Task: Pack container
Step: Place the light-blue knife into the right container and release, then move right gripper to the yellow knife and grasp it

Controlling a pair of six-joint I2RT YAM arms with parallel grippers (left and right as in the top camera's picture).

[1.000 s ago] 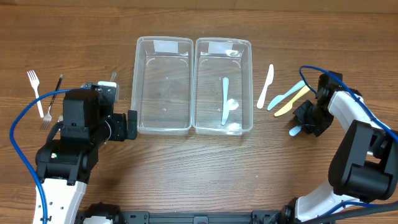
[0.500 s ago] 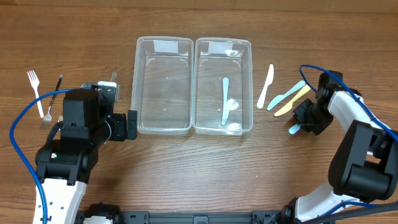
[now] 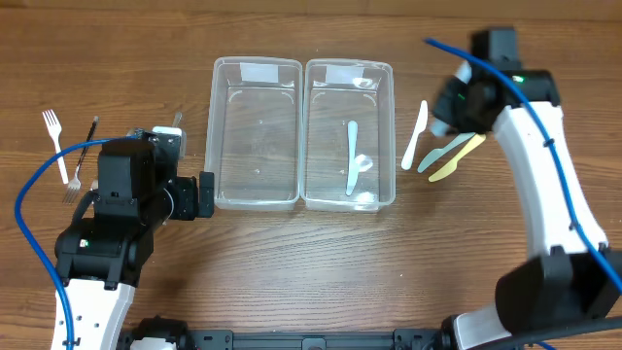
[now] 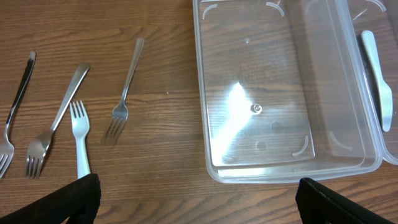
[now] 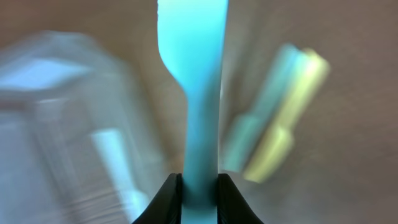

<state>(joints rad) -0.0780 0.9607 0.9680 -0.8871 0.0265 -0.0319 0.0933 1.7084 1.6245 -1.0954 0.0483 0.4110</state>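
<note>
wooden desk (image 3: 311,282) carries two clear bins side by side, the left bin (image 3: 216,136) with nothing in it and the right bin (image 3: 392,136) with one packed knife (image 3: 352,156) on its floor. the forks (image 3: 68,146) lie far left and the knives lie right, so it seems each bin is for one kind of cutlery.

the right tool (image 5: 199,186) is clamped on the handle of a blue knife (image 5: 198,93), with the blade pointing away from the wrist. it holds the knife in the air near the right bin's right wall, above the white knife (image 3: 416,134) and the blue and yellow pair (image 3: 449,156) that wait on the desk. i judge it carries this knife to the right bin to lay it beside the packed one.

the left tool (image 4: 198,182) has its fingers wide apart and holds nothing. it hovers high by the left bin, facing the forks.

compared with one second ago, the right arm is no longer down at the right edge of the desk. it has risen and swung toward the bins, and the blue piece under it there is gone from the wood. the left arm and the bins have not changed.
</note>
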